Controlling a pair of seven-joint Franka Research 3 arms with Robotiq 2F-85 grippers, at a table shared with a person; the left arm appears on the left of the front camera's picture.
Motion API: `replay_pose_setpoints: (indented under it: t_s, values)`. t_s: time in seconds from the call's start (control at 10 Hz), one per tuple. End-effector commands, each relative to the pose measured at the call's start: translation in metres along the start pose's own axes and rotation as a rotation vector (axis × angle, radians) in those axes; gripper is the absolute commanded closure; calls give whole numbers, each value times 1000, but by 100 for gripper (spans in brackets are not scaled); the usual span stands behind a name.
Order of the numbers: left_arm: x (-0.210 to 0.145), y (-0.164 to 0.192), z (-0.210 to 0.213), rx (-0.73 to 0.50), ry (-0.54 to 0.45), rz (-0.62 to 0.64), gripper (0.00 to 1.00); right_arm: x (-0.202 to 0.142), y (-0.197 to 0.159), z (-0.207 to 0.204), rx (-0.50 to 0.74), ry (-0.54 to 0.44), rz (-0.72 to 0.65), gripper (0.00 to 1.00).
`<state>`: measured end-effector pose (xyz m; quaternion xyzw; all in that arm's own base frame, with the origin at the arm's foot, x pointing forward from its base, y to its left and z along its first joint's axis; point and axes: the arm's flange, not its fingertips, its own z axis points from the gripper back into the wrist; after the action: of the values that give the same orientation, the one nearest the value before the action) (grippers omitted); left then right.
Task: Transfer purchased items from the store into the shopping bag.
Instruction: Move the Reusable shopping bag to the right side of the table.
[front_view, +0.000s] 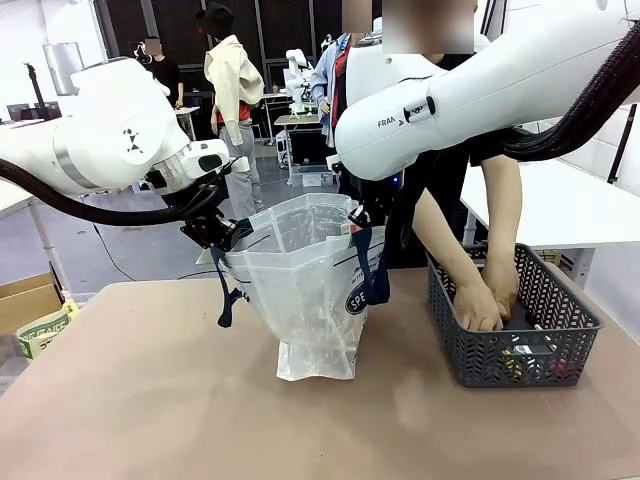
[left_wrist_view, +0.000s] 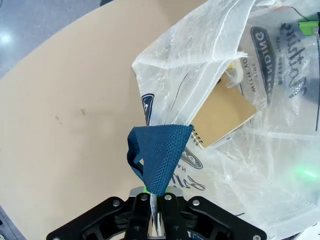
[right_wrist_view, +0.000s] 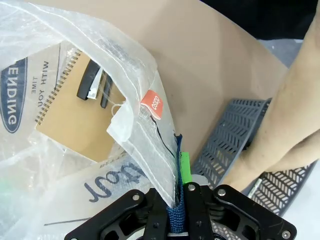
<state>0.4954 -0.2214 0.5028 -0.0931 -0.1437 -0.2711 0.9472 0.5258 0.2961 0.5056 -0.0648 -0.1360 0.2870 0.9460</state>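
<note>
The translucent shopping bag (front_view: 310, 290) stands mid-table with its mouth held wide. My left gripper (front_view: 215, 232) is shut on its left rim by the navy strap (left_wrist_view: 157, 150). On the opposite rim, my right gripper (front_view: 358, 222) is shut on the strap (right_wrist_view: 176, 212) and plastic. Inside the bag lies a brown spiral notebook (left_wrist_view: 222, 117), also seen from the right wrist (right_wrist_view: 75, 120), with a black stapler on it. The dark grey slotted basket (front_view: 570, 330) stands at the right. A person's hands (front_view: 485, 300) reach into it among small items (front_view: 525, 358) that I cannot make out clearly.
The brown table (front_view: 130, 400) has bare room in front of and left of the bag. A cardboard box (front_view: 25, 295) stands off the table's left edge. The person's forearm (right_wrist_view: 290, 120) crosses above the basket wall (right_wrist_view: 225, 140) close to my right gripper.
</note>
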Motion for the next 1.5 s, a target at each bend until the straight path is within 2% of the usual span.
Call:
replay_pose_setpoints:
  t_s: [0.0, 0.4, 0.6, 1.4]
  values:
    - [2, 1, 3, 37, 7, -28, 100, 2, -1, 2, -21, 42, 20, 100]
    - [0, 11, 5, 69, 48, -68, 100, 4, -4, 1, -38, 85, 18, 100]
    - [1, 9, 4, 38, 44, -76, 100, 5, -3, -2, -32, 88, 23, 100]
    - [-2, 6, 0, 64, 32, -53, 100, -1, -2, -1, -6, 74, 1, 100]
